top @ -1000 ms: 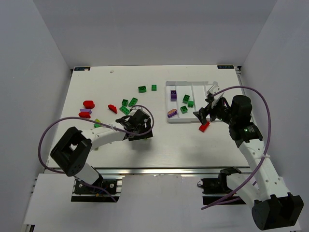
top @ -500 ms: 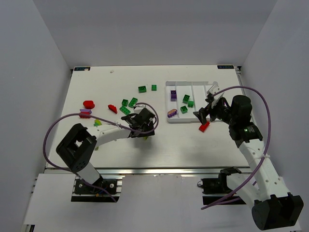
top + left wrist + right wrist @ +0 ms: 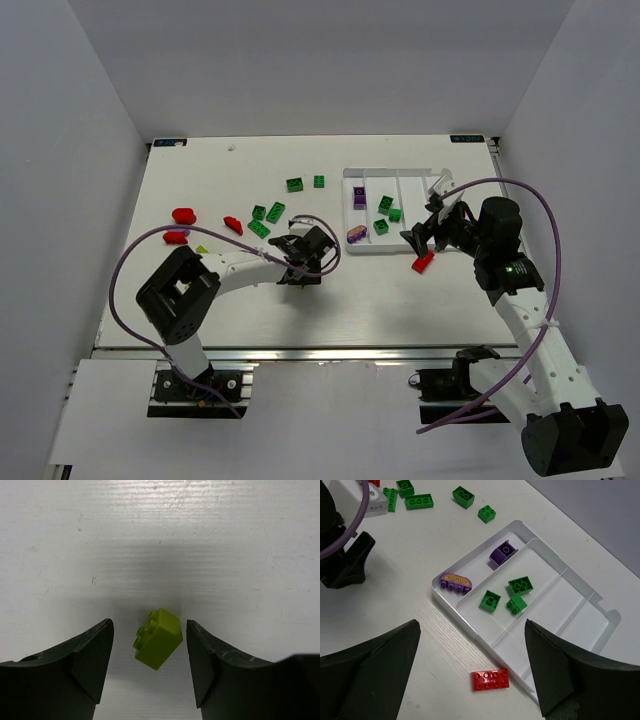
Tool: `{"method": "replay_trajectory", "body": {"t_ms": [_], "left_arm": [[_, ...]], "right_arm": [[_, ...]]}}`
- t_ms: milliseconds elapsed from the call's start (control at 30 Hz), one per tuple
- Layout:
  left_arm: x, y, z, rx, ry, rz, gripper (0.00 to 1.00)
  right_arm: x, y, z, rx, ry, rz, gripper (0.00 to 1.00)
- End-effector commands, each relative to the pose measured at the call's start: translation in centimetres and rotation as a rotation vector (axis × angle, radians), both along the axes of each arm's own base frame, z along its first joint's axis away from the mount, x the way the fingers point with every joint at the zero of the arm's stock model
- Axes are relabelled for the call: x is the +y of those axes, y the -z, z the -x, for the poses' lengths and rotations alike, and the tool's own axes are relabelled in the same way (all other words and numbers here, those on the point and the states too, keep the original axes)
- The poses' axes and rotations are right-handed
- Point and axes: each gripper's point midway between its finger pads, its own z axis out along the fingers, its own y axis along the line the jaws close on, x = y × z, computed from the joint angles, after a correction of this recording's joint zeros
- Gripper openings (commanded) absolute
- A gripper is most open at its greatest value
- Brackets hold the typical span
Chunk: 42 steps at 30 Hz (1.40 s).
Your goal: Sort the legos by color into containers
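My left gripper (image 3: 149, 630) is open, low over the table, with a yellow-green lego (image 3: 158, 638) lying tilted between its jaws, a gap on each side. In the top view it (image 3: 300, 272) is left of the white tray (image 3: 348, 176). My right gripper (image 3: 471, 630) is open and empty above a flat red lego (image 3: 490, 680) that lies on the table against the tray's near rim (image 3: 470, 626). The tray's left compartment holds two purple legos (image 3: 502, 553); the one beside it holds three green legos (image 3: 520, 586). The other two compartments are bare.
Loose green legos (image 3: 275, 211) lie at table centre, two more (image 3: 295, 184) farther back. Red legos (image 3: 183, 215) and a small yellow-green piece (image 3: 202, 249) lie at the left. The left arm's purple cable (image 3: 130, 260) loops over that side.
My left gripper has turned a little, staying over about the same spot. The right arm and the red lego have not moved.
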Motion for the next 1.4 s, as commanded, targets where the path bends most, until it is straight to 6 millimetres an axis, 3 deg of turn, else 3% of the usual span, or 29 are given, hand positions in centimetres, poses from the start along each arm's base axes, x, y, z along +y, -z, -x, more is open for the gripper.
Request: {"method": "replay_trajectory", "body": {"t_ms": [0, 233, 667, 867, 1000, 1100, 1233, 1267, 1333, 1367], "left_arm": [[-0.2, -1.2, -1.0, -0.026, 0.064, -0.054, 0.69], [0.4, 0.0, -0.3, 0.040, 0.189, -0.157, 0.67], [-0.6, -0.4, 0.3, 0.061, 0.305, -0.114, 0.20], [-1.7, -2.8, 0.2, 0.017, 0.319, -0.036, 0.05], [-4.2, -6.2, 0.2, -0.037, 0.391, 0.102, 0.00], [-6.3, -8.4, -0.3, -0.086, 0.450, 0.189, 0.00], [-9.6, -10.9, -1.3, -0.156, 0.536, 0.298, 0.00], [-10.2, -11.3, -1.5, -0.165, 0.551, 0.316, 0.00], [-12.6, -13.0, -2.1, -0.200, 0.615, 0.387, 0.00], [-13.3, -12.4, -2.4, -0.192, 0.628, 0.390, 0.00]], "right_arm": [[0.2, -1.1, -0.2, -0.056, -0.013, -0.003, 0.89], [0.3, -1.0, -0.2, -0.053, -0.017, -0.003, 0.89], [0.3, -1.1, -0.2, -0.054, -0.017, -0.004, 0.89], [0.2, -1.3, -0.2, -0.059, -0.013, -0.004, 0.89], [-0.1, -1.7, -0.4, -0.070, 0.013, -0.007, 0.86], [-0.6, -2.0, -0.7, -0.072, 0.056, -0.018, 0.76], [-1.4, -2.7, -1.3, -0.086, 0.123, -0.033, 0.29], [-1.6, -2.8, -1.4, -0.086, 0.141, -0.041, 0.03], [-2.6, -3.3, -1.9, -0.106, 0.209, -0.049, 0.00], [-2.9, -3.5, -2.0, -0.109, 0.233, -0.058, 0.00]]}}
